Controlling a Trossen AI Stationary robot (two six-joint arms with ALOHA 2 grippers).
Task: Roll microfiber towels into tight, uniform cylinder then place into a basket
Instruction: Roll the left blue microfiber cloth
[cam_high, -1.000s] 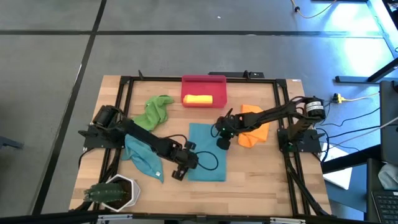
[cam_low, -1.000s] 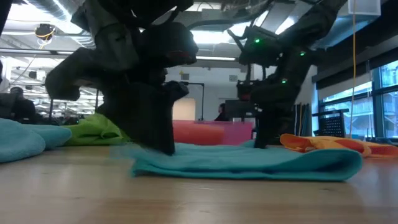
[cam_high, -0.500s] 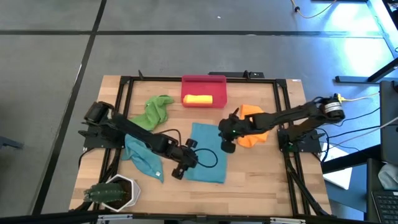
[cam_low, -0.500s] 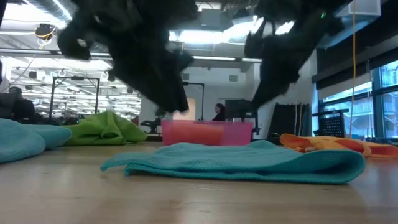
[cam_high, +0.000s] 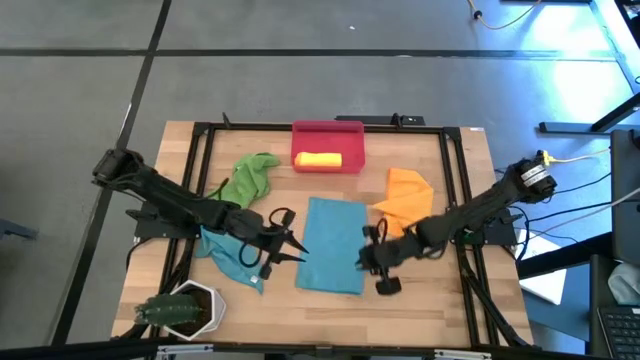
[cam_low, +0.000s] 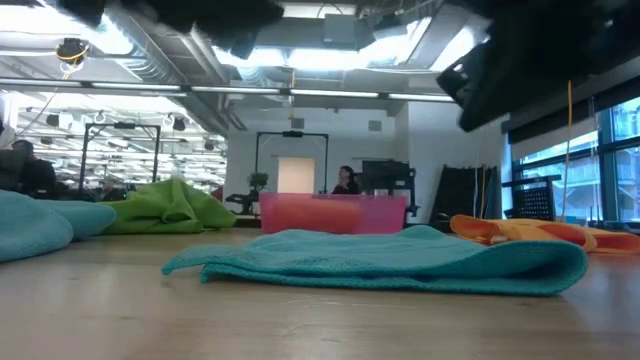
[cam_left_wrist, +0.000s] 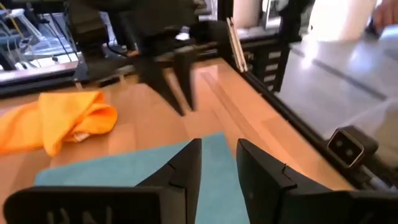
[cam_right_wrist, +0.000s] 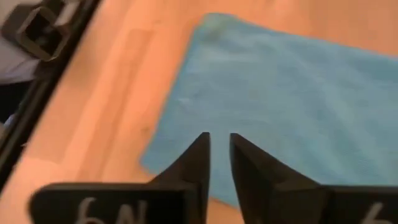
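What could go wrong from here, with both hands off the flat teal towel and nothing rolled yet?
1. The flat teal towel lies partly folded, with a raised edge in the low view; a roll started on it may come out loose or uneven.
2. The left hand and right hand flank the towel closely; uneven pinches could drag it askew.
3. The orange towel lies close by and could get snagged.

Four towels (cam_high: 331, 244), one basket (cam_high: 328, 133), seemingly one plant pot (cam_high: 185, 306).
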